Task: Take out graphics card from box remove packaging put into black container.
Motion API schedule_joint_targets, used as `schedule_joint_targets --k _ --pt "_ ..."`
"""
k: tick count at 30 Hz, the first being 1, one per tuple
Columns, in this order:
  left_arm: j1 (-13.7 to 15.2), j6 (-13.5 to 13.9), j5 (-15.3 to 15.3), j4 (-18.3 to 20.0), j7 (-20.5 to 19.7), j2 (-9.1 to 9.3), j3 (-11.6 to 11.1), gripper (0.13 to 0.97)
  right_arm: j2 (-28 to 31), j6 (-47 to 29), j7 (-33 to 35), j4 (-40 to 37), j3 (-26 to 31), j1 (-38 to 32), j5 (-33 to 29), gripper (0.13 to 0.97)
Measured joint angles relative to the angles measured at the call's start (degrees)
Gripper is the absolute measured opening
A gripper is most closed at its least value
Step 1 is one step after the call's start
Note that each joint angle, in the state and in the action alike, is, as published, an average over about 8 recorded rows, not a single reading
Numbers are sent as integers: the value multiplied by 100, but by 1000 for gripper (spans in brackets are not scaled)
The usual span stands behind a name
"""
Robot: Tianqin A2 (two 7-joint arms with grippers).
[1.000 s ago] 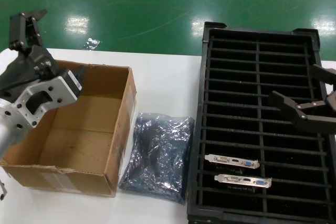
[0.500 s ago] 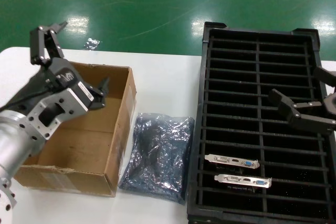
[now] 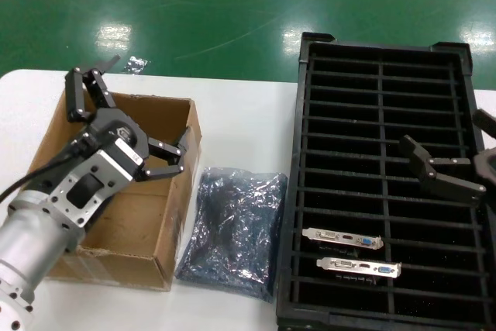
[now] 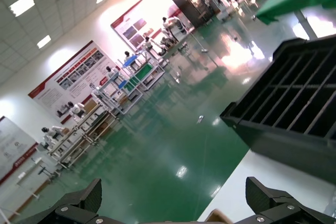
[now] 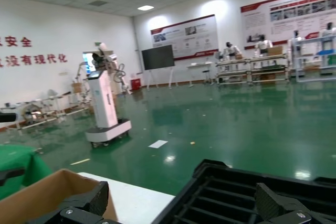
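Brown cardboard box (image 3: 147, 191) sits on the white desk (image 3: 244, 118), left side, flaps up; its inside shows only bare cardboard where visible. Left hand (image 3: 132, 125) hangs over the box's far right part, fingers spread wide, nothing in them; one finger tip is near the box's right wall. It has swung rightward and lower than a second ago, when it was up over the box's left corner. Crinkly grey packaging (image 3: 232, 226) lies flat on the desk between box and black container (image 3: 298, 191), just beside both, long axis running near to far. That gap is tight; open desk remains beyond the bag, between box and container.

Black container fills the right side, long axis near to far, its near end at the desk's front edge. Two graphics cards stand in slots in the near left column: graphics card (image 3: 343, 237) and second card (image 3: 359, 267) one slot nearer, silver brackets up, long axes left to right, blue ports toward the right. Slots beyond them look empty.

Right hand (image 3: 453, 168) hovers over the container's right column at mid length, fingers spread, holding nothing; it has drifted slightly right and down.
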State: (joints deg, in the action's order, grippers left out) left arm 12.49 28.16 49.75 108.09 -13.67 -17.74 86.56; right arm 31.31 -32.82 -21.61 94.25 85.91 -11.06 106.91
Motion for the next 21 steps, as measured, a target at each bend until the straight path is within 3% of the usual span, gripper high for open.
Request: schedule_joint_targets --k 21 --pt "-530 -1190 2261 -694 577 23 216 966 -599 1389 915 -109 244 469 -160 966"
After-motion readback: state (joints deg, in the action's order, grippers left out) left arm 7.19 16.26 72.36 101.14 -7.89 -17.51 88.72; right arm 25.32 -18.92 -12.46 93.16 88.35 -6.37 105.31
